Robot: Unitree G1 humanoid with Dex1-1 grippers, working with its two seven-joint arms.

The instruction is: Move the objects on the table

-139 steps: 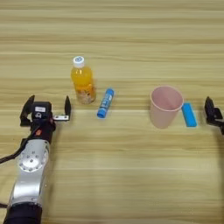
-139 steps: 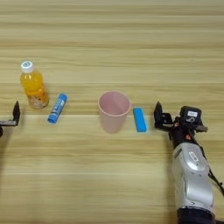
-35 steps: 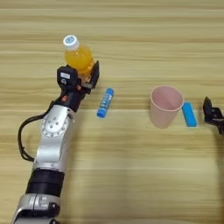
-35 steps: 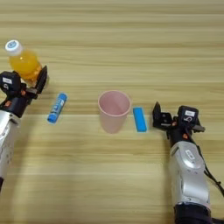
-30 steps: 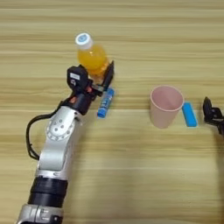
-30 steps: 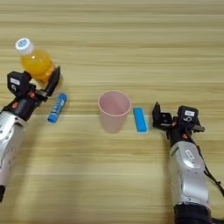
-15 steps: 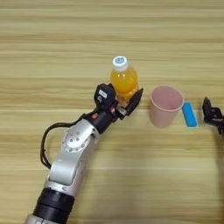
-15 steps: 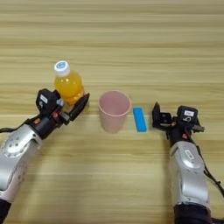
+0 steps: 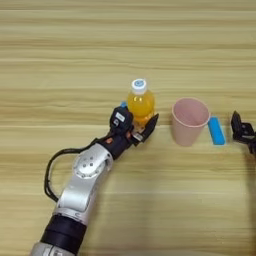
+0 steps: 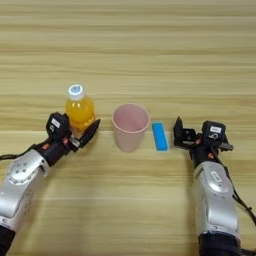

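Your left gripper (image 9: 136,131) is at work near the middle of the worktop (image 9: 60,60), and its jaws are closed around the lower body of the orange-juice bottle (image 9: 140,103), one black finger showing on each side of it. The bottle stands upright, white cap up, just to the left of the pink cup (image 9: 189,120) and apart from it. Whether its base rests on the wood or hangs a little above it cannot be told from either view. The blue glue-stick tube (image 9: 123,105) shows only as a small blue sliver behind the left gripper, almost wholly hidden, so you cannot confirm how it lies. The light-blue block (image 10: 160,136) lies flat on the worktop just right of the cup, between the cup and your right gripper (image 10: 181,136). That gripper rests on the worktop near the block without touching it; its jaws appear parted and hold nothing. In my judgement the task is in its first stage: the bottle is in hand but not released, and the glue-stick tube and the block show no sign of being handled. The cup may be among the things to move; the bottle stands close to it, so watch that clearance.
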